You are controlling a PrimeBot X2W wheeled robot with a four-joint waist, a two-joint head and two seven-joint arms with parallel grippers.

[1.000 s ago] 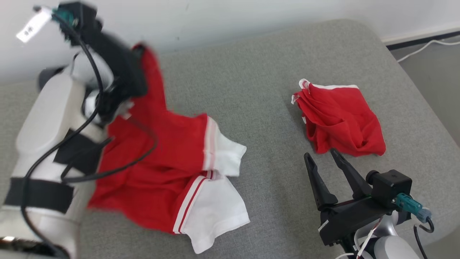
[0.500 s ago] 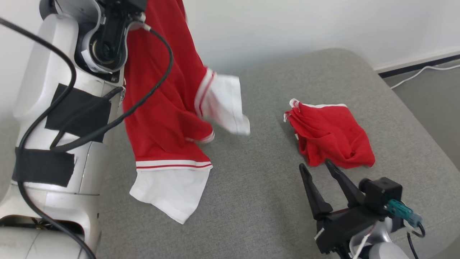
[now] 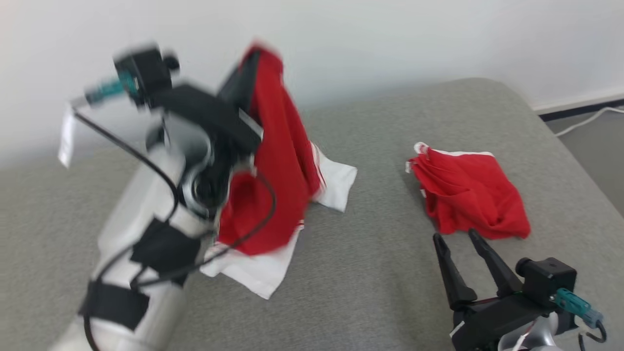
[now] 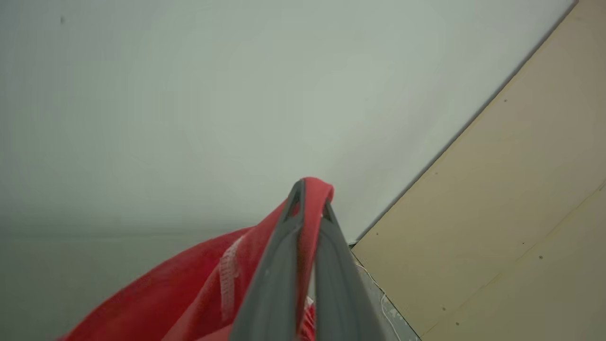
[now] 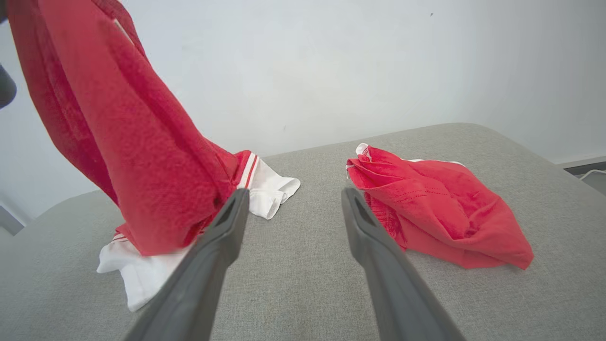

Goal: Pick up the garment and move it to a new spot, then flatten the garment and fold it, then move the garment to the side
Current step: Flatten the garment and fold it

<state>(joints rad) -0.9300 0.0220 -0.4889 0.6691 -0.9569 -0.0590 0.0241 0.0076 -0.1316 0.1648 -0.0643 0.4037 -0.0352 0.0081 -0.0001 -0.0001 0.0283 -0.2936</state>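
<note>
Though a white tag point(image 3: 66, 136) hangs from the left arm's cable, its writing is too blurred to read. Raised high, the left gripper point(image 4: 310, 194) pinches the red-and-white garment point(image 3: 278, 161), whose white hems trail on the grey cushion point(image 3: 380, 282). The right gripper point(image 3: 454, 235) sits low, fingers spread and empty. A second red garment point(image 3: 470, 195) lies crumpled just beyond it, making two garments.

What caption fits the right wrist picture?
Open right hand hovers between a hanging red-and-white fabric garment and a crumpled red fabric garment.
</note>
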